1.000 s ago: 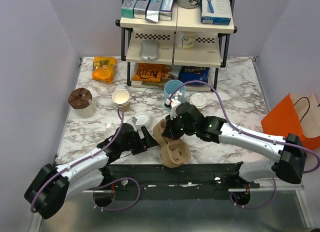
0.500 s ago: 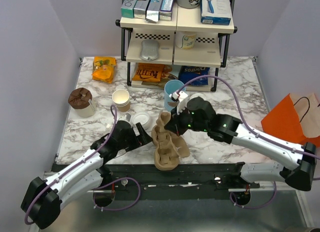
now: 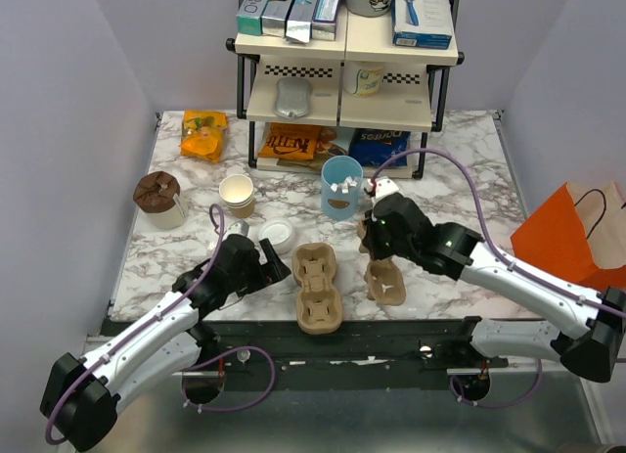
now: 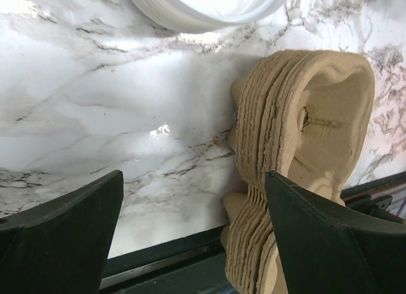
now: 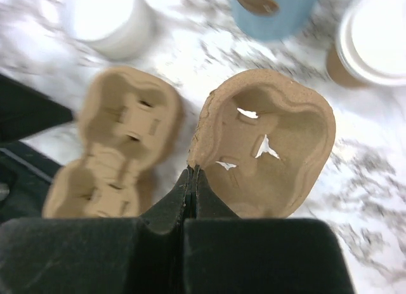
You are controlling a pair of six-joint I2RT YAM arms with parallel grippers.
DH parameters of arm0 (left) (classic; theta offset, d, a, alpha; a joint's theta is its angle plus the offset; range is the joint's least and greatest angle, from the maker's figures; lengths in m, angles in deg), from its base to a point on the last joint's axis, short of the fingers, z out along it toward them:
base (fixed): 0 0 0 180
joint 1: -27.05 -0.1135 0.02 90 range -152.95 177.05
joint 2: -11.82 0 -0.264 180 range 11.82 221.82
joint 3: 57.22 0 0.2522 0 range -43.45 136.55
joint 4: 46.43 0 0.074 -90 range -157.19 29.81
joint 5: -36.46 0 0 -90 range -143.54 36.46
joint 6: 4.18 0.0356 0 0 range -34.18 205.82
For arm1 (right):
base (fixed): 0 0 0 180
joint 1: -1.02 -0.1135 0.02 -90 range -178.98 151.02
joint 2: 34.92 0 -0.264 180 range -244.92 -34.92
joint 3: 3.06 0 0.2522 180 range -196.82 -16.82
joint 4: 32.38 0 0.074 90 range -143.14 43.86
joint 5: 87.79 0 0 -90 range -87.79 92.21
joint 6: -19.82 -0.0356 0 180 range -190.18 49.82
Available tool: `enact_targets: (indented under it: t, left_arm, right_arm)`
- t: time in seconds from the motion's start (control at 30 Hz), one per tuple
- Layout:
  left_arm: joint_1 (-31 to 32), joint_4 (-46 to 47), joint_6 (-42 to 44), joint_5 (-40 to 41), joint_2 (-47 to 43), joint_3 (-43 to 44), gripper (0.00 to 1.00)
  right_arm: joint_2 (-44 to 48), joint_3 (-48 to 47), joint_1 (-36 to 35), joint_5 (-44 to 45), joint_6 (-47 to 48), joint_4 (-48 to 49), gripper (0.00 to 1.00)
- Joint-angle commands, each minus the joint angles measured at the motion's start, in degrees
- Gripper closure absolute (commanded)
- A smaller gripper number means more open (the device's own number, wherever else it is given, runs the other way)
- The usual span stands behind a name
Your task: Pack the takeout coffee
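Note:
The takeout coffee (image 5: 375, 39), a tan cup with a white lid, shows at the upper right of the right wrist view; in the top view my right arm hides it. My right gripper (image 5: 192, 173) (image 3: 377, 252) is shut on the rim of a single pulp cup carrier (image 5: 273, 151) (image 3: 385, 281) and holds it well over the table. A stack of cup carriers (image 3: 316, 289) (image 4: 298, 135) lies to its left. My left gripper (image 3: 278, 267) (image 4: 196, 237) stands wide open, just left of the stack.
A light-blue cup (image 3: 340, 187) with white packets stands behind the carriers. A loose white lid (image 3: 279, 235) and an open paper cup (image 3: 236, 193) are at the left, a brown-topped cup (image 3: 158, 197) further left. A shelf rack (image 3: 342, 101) stands at the back, an orange bag (image 3: 572, 228) at the right.
My right gripper has pulled one carrier off the stack and carried it to the right. The stack has dropped flat onto the table. My left gripper stays open beside it.

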Motion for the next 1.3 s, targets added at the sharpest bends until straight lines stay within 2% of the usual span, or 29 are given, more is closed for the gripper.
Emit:
enact_targets:
  t: [0.0,0.13,0.17,0.2,0.27,0.3,0.37,0.4,0.47,0.5,0.53,0.6,0.63,0.67,0.73,0.87,0.97,1.27]
  left_arm:
    - [-0.26,-5.59,0.94,5.06,-1.36,2.54,0.01]
    - [-0.26,-8.50,0.94,7.96,-1.98,4.30,0.01]
    - [-0.26,-8.85,0.94,8.49,-2.15,4.56,0.01]
    - [-0.35,-9.21,0.94,8.49,-2.68,4.74,0.01]
    - [-0.26,-9.38,1.03,8.75,-3.29,5.09,0.01]
    - [-0.35,-9.73,1.03,8.84,-3.73,5.09,0.01]
    - [-0.35,-10.09,1.29,9.02,-4.35,5.44,0.01]
    - [-0.35,-10.09,1.38,9.02,-4.87,5.53,0.01]
    - [-0.35,-10.18,1.82,8.85,-5.58,5.80,0.01]
    - [-0.43,-10.35,2.08,8.76,-6.28,5.88,0.01]
    - [-0.35,-10.53,2.17,8.76,-6.72,6.15,0.01]
    - [-0.52,-11.49,2.79,9.02,-7.77,6.59,0.01]
    - [-0.44,-12.02,2.96,9.98,-8.13,7.20,0.01]
    - [-0.44,-12.63,2.88,10.60,-8.39,7.38,0.01]
    - [-0.61,-13.87,2.26,11.91,-9.18,7.73,0.01]
    - [-0.61,-13.96,1.38,11.57,-9.62,7.38,0.01]
    - [-0.70,-13.61,0.86,11.39,-9.71,6.68,0.01]
    - [-1.05,-12.11,-1.16,10.25,-9.97,4.04,0.01]
  right_arm:
    - [-4.05,5.13,1.85,1.24,-2.11,0.54,0.99]
    - [-9.58,6.38,2.64,0.00,-2.46,4.06,0.99]
    - [-10.73,6.03,2.82,0.00,-2.28,3.98,0.96]
    - [-11.61,5.67,2.82,0.00,-2.28,3.98,0.80]
    - [-12.59,4.54,2.91,-0.35,-1.06,4.15,0.67]
    - [-12.42,4.27,2.91,-0.52,-0.53,4.33,0.55]
    - [-9.89,4.00,2.82,-2.89,3.40,6.25,0.42]
    - [-8.91,4.17,2.82,-4.29,5.34,7.13,0.31]
    - [-4.97,4.53,2.82,-10.52,12.96,10.81,0.22]
    - [-3.64,5.40,2.82,-13.33,16.32,12.40,0.10]
    - [-1.97,6.19,2.82,-21.01,20.00,14.24,0.00]
    - [1.89,7.60,2.56,-28.69,30.02,19.61,0.00]
    - [2.87,9.34,2.30,-36.74,33.37,21.10,0.00]
    - [3.57,10.32,1.77,-39.52,37.40,25.03,0.00]
    - [2.80,10.94,1.77,-48.89,43.04,24.72,0.00]
    - [-5.89,4.82,-1.12,-49.14,56.57,12.02,0.00]
    - [-12.40,1.03,-2.01,-46.93,60.20,8.91,0.00]
    - [-24.18,-2.59,-4.12,-45.36,59.77,8.99,0.00]
